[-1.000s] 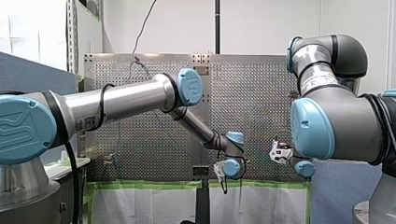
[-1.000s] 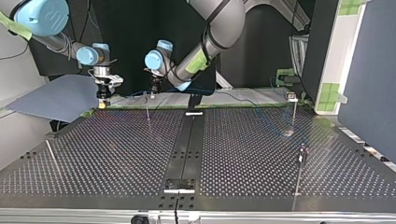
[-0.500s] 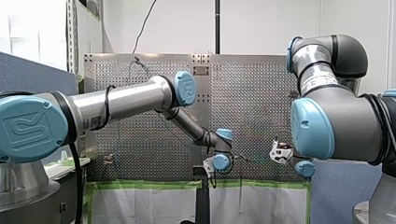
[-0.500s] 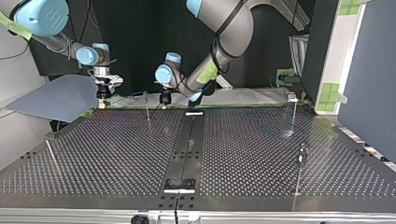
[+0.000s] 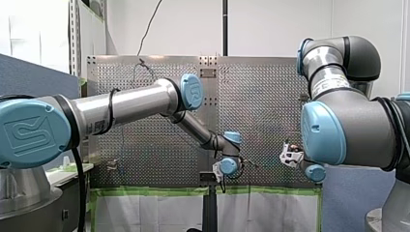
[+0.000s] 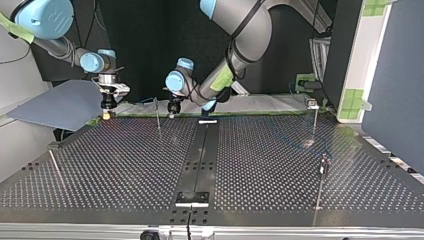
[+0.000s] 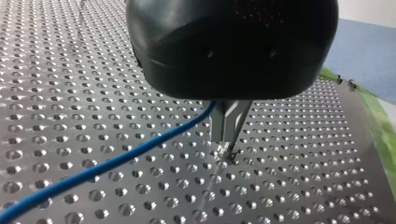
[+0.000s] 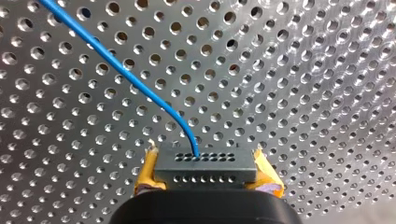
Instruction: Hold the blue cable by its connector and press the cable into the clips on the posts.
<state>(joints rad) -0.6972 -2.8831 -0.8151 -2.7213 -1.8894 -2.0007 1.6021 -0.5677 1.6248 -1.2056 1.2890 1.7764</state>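
Observation:
In the right wrist view my right gripper (image 8: 205, 164) is shut with its yellow pads (image 8: 148, 173) on the grey connector (image 8: 205, 171). The blue cable (image 8: 126, 74) leaves the connector and runs away over the perforated plate. In the left wrist view my left gripper (image 7: 229, 148) has its metal fingers (image 7: 226, 123) shut on the blue cable (image 7: 116, 161), just above the table. In the top view my left gripper (image 6: 172, 110) hangs beside a thin post (image 6: 157, 116) at the far edge. My right gripper (image 6: 106, 111) is further to that view's left.
More posts stand on the perforated table (image 6: 125, 165): one (image 6: 314, 117) at the top view's far right, one (image 6: 322, 172) nearer, and a thin rod (image 6: 55, 167) at its left. A black rail (image 6: 200, 155) runs down the middle. A blue-grey board (image 6: 60, 105) lies behind my right gripper.
My left arm has moved lower in the top view and slightly right, carrying its gripper to just beside the post. My right gripper has barely shifted.

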